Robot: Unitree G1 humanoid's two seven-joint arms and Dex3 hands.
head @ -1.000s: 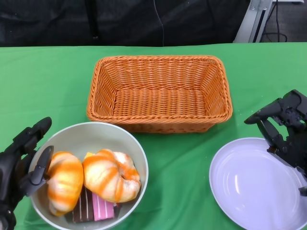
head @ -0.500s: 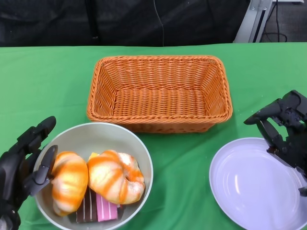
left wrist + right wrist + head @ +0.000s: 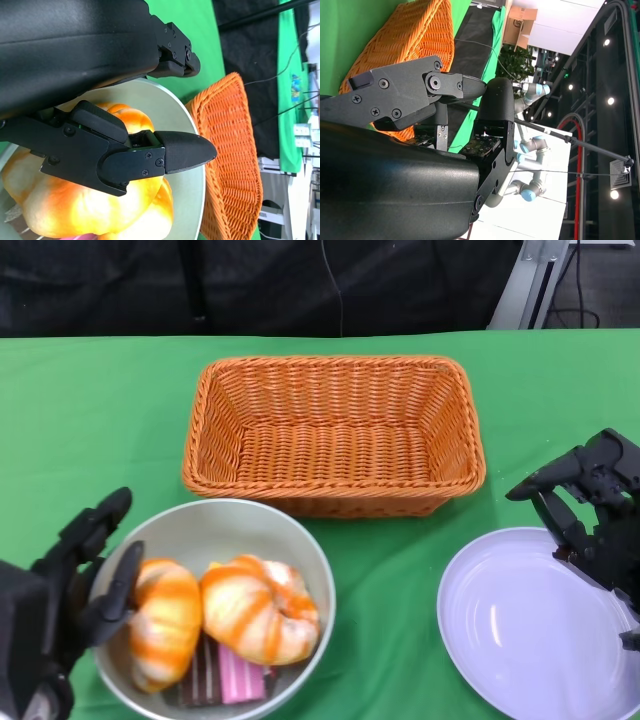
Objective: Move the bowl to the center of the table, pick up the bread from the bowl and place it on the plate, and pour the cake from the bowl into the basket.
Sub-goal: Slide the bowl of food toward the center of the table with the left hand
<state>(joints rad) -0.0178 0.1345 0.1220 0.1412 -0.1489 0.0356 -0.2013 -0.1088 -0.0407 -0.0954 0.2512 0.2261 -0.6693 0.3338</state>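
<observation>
Grey bowl (image 3: pixel 300 550) (two orange-striped breads (image 3: pixel 262 610) inside)

Bowl (image 3: pixel 300 545) and left hand (image 3: pixel 75 585), farther right.

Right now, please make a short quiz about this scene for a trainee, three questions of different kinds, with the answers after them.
1. True or false: the basket already holds the cake.
2. Multiple choice: what lies in the bowl? A) one bread only; B) two orange-striped breads on top of a pink and brown cake; C) nothing.
3. Short answer: which hand straddles the bowl's rim, and what is the other hand doing?

Key
1. False: the basket is empty.
2. B.
3. The left hand straddles the rim, with one finger outside the bowl and one inside against a bread. The right hand holds nothing, its fingers closed at the far edge of the empty plate.
</observation>
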